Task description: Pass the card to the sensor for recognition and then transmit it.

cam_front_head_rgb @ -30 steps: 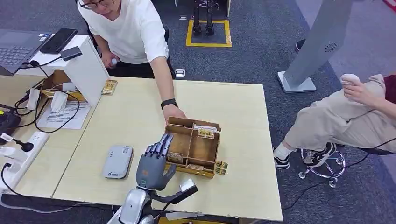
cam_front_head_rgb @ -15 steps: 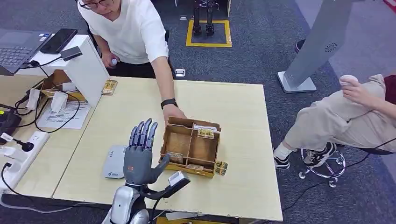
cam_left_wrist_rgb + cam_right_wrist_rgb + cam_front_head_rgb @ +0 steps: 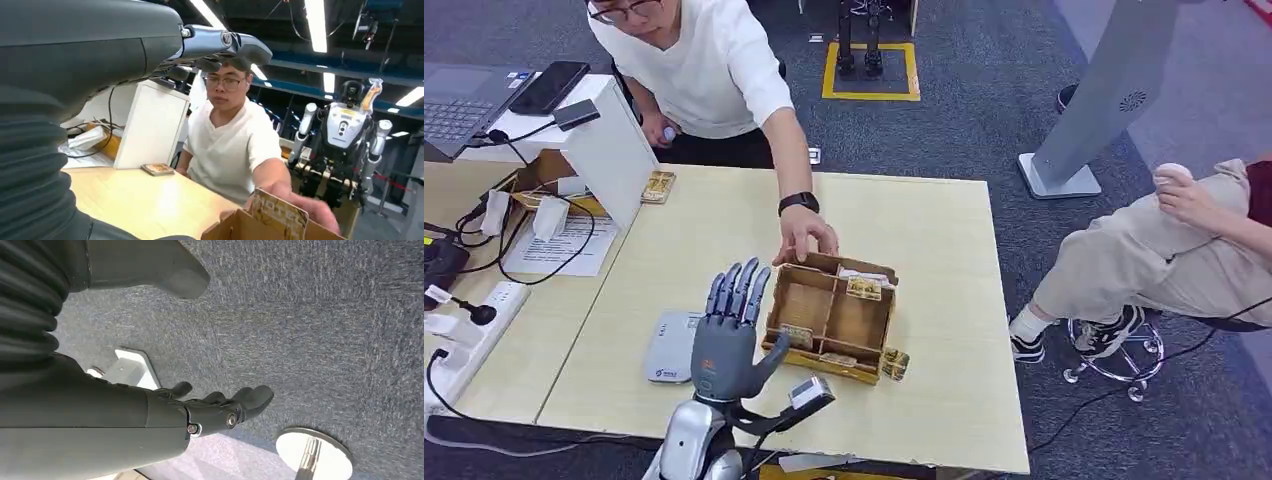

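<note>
While the left hand is hovering with fingers spread and empty, no card is being lifted from the box yet; sensor is waiting.

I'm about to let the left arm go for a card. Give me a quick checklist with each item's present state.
1. Left robot hand free, fingers apart, holding nothing: ok.
2. Cards in the box, e.g. one card in a far compartment: ok.
3. Box area free of people: not ok, a person's hand touches its far rim.
4. Sensor reachable, beside the left robot hand: ok.
5. Right robot hand out of the way, hanging over the floor: ok.
</note>
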Robot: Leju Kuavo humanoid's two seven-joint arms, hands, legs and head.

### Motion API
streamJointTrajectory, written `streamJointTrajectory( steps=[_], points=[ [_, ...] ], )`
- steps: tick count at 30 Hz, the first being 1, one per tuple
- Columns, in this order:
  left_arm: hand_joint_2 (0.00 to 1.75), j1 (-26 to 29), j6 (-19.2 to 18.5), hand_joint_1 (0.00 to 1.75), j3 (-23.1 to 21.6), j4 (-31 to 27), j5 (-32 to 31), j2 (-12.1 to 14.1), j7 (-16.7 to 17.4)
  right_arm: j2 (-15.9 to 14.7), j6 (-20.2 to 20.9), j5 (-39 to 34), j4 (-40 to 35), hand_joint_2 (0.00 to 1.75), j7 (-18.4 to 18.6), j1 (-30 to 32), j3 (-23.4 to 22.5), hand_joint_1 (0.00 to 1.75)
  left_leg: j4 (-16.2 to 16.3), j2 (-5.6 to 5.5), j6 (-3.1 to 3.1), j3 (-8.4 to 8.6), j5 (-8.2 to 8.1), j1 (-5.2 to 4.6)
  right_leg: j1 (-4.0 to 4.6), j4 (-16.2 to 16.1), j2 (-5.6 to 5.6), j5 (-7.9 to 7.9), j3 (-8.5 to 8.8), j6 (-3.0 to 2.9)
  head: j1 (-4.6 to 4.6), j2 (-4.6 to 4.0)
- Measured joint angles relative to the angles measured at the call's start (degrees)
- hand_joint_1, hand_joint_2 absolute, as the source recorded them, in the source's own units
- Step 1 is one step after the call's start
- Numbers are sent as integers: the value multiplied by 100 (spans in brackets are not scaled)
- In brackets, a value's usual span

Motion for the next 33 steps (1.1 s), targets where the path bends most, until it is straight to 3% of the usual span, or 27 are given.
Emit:
streamJointTrajectory(
  steps=[33],
  points=[
    [175,-13,0,0,0,485,-100,74,-175,4,0,2,0,175,-15,-5,0,0,0,0,0,0,0,0,0,0,0,0,0,0,0,0]
  ],
)
